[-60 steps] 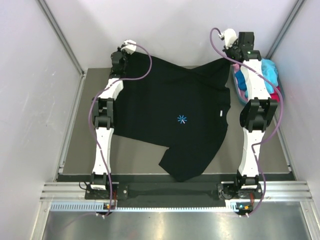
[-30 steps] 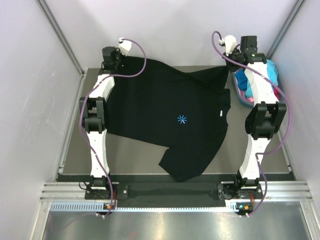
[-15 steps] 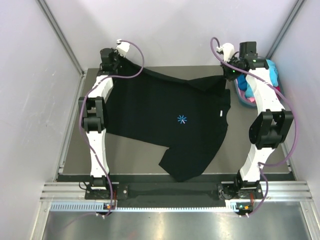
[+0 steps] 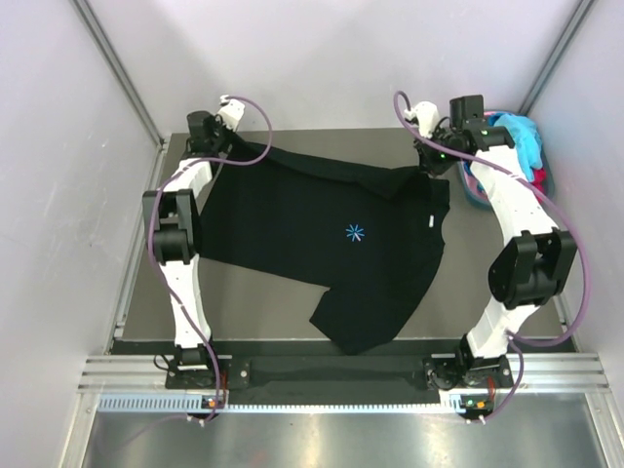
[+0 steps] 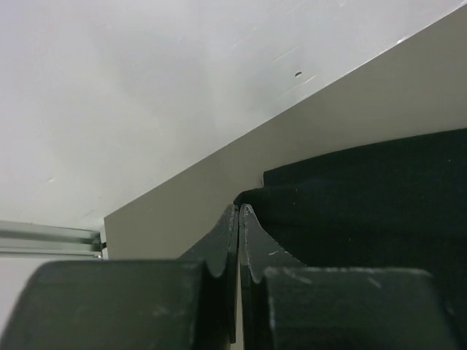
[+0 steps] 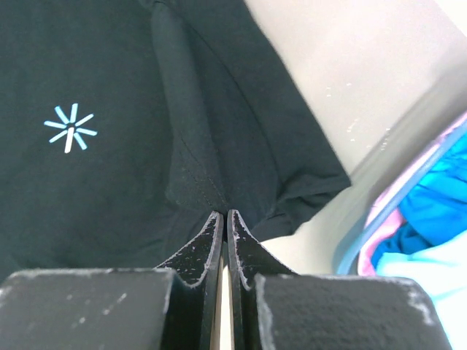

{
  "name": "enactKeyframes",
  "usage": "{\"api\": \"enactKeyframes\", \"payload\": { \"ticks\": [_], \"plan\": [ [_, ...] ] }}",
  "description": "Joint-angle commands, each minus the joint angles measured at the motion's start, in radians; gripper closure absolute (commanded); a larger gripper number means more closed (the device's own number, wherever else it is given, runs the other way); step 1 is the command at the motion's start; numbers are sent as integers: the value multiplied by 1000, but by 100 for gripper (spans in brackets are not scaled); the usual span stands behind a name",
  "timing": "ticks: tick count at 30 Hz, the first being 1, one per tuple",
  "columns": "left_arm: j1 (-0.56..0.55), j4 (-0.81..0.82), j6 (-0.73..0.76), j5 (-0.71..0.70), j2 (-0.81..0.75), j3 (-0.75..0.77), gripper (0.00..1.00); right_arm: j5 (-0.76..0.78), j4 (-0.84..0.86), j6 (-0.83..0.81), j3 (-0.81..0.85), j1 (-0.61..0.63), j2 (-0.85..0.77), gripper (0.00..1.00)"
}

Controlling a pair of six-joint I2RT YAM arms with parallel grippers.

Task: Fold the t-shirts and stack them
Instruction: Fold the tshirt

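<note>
The top camera is looking down from above and behind the arms, taking in the whole bench (image 4: 253,302). The left wrist camera is peering closely past the left claw (image 5: 239,213) toward the far wall. The right one is looking down past the right claw (image 6: 223,216). All three are sharing the black shirt (image 4: 322,214).
</note>
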Motion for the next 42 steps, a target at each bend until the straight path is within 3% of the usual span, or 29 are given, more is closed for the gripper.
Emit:
{"api": "enactKeyframes", "payload": {
  "ticks": [1, 14, 42],
  "plan": [
    [3, 49, 3, 27, -112, -23, 100, -27, -1, 10, -25, 22, -81, 100],
    [4, 28, 37, 27, -278, -319, 100, -65, -13, 18, -116, 43, -135, 100],
    [38, 9, 138, -24, -329, -546, 100, -139, -41, 58, -242, 105, -217, 100]
  ]
}}
